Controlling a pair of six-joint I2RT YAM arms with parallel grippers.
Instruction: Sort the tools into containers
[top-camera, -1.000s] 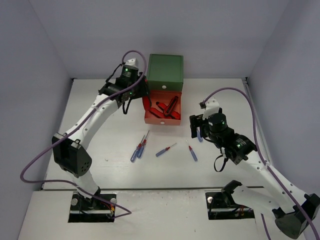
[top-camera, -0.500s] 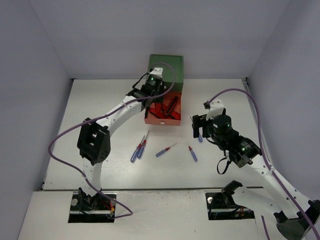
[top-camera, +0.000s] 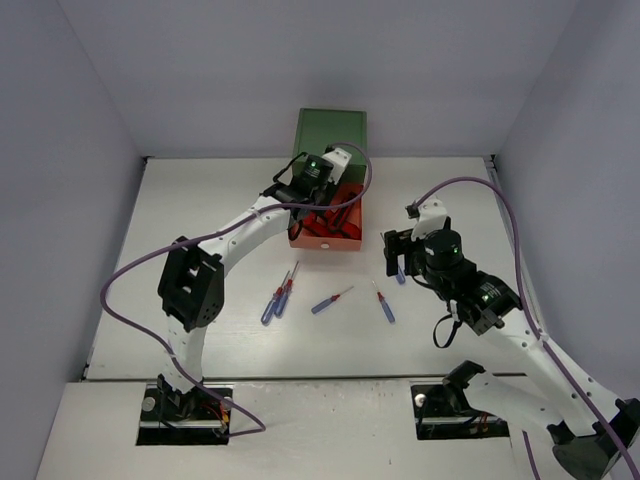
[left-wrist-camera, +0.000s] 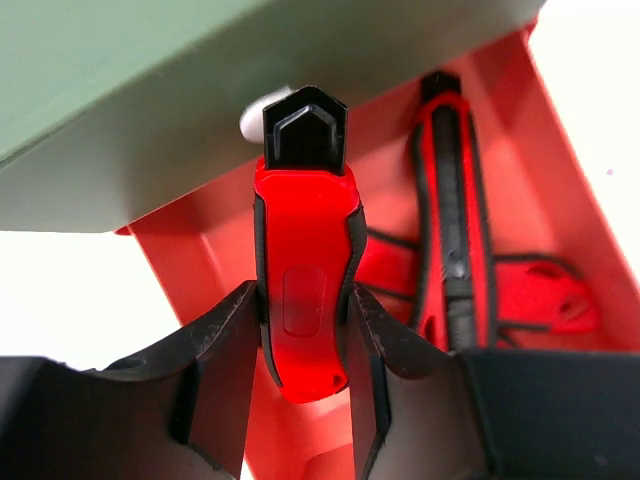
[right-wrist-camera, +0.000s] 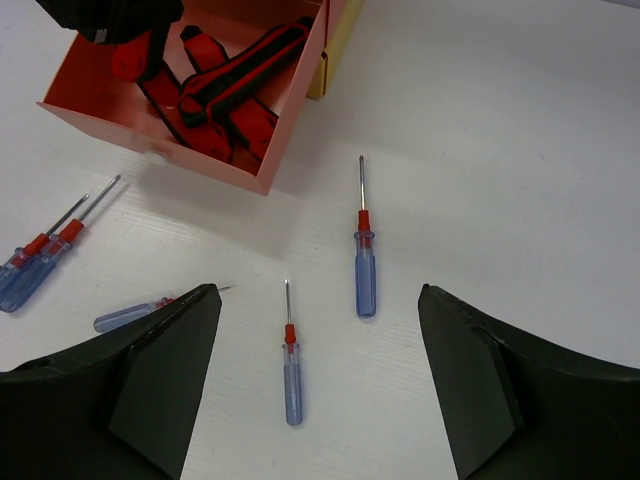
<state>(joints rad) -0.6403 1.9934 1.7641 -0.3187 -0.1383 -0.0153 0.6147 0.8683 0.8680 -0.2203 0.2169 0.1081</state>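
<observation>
- the left gripper (left-wrist-camera: 300, 345) is clamped on a chunky red-handled tool (left-wrist-camera: 300, 235); its two black fingers (left-wrist-camera: 225, 350) press the handle from either side, and the tool's black tip points away from the wrist.
- that tip sits against the front of the green drawer (left-wrist-camera: 150, 110), in front of a small white knob (left-wrist-camera: 254, 120) that it partly hides.
- the held tool hangs above the orange-red drawer (left-wrist-camera: 190, 260), which is pulled out from under the green one.
- other red-and-black tools (left-wrist-camera: 455, 230) lie inside that open drawer, a long one and other utility knives like the held one.
- from above, the left gripper (top-camera: 325, 185) is over the back of the orange-red drawer (top-camera: 325, 240), and the green drawer (top-camera: 331, 135) stands at the far side of the table (top-camera: 200, 220).
- the right gripper (right-wrist-camera: 320, 390) has its jaws spread wide with nothing between them, hovering over the table to the right of the drawers.
- below it lie two blue-handled screwdrivers (right-wrist-camera: 365, 275), side by side and apart, shafts pointing away.
- a third screwdriver (right-wrist-camera: 140, 313) lies near the left finger, and a touching pair (right-wrist-camera: 40, 258) lies further left.
- a yellow drawer (right-wrist-camera: 335, 60) edge shows under the orange-red one.
</observation>
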